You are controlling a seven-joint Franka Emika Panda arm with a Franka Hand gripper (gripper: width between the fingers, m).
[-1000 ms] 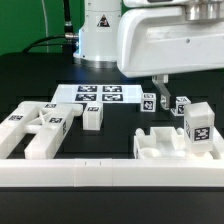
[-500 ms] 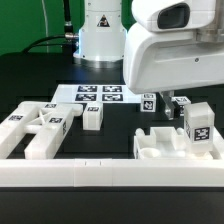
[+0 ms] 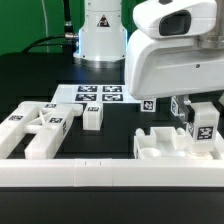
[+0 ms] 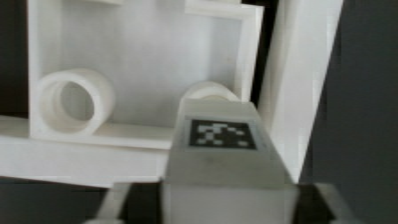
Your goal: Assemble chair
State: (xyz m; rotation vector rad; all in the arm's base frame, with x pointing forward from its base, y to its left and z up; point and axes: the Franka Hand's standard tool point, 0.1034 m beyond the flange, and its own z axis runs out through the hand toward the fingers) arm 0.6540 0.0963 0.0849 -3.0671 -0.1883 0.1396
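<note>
The hand (image 3: 198,108) has dropped and closed from spread, now pinching the upright tagged chair post (image 3: 202,124) at the exterior view's right edge, likely ready for turning

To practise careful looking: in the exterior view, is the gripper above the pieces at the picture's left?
No, the gripper straddles the upright tagged piece at the exterior view's right.
</note>
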